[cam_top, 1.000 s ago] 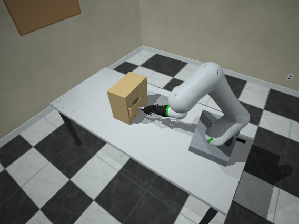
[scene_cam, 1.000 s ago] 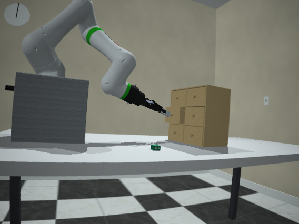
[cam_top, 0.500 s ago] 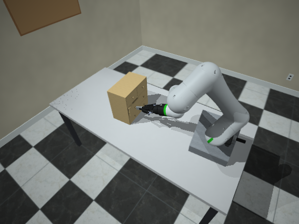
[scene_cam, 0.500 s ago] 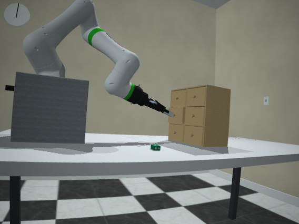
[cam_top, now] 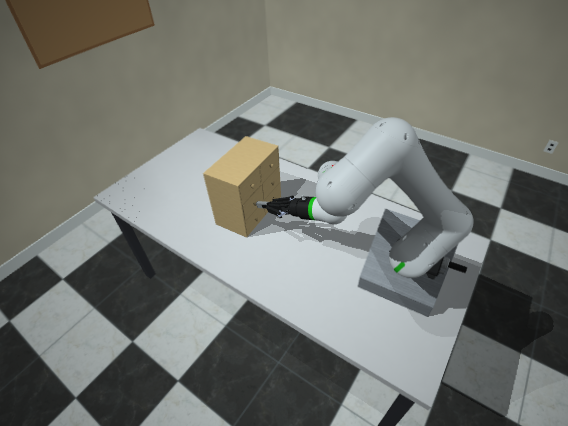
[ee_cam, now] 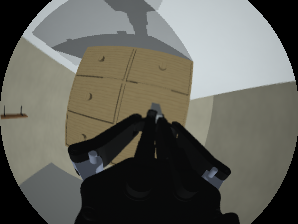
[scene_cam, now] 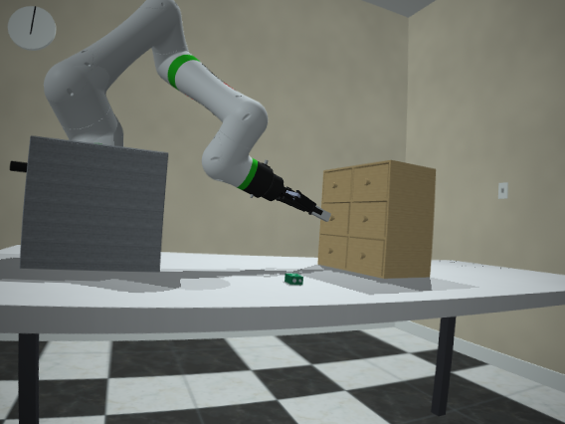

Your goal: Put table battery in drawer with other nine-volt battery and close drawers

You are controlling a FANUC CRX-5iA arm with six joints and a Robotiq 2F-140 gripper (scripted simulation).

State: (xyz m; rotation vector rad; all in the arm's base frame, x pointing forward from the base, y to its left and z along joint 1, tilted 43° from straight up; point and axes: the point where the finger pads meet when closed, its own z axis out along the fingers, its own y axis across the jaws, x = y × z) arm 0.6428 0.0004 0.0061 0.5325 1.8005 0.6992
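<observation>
The small wooden chest [scene_cam: 376,219] stands on the white table with six drawers in two columns, all looking flush with its front. It also shows in the top view [cam_top: 242,185] and in the wrist view [ee_cam: 129,92]. My gripper [scene_cam: 324,215] is shut and empty, its tips at the front of the middle drawer of the left column [scene_cam: 334,219], by the knob. The gripper also shows in the top view [cam_top: 260,204] and in the wrist view [ee_cam: 154,110]. The green nine-volt battery [scene_cam: 293,279] lies on the table in front of the chest, below my arm. It is hidden in the other views.
The grey block of my base [scene_cam: 92,204] stands on the table well away from the chest, also seen in the top view [cam_top: 405,272]. The chest stands about midway between the table's long sides.
</observation>
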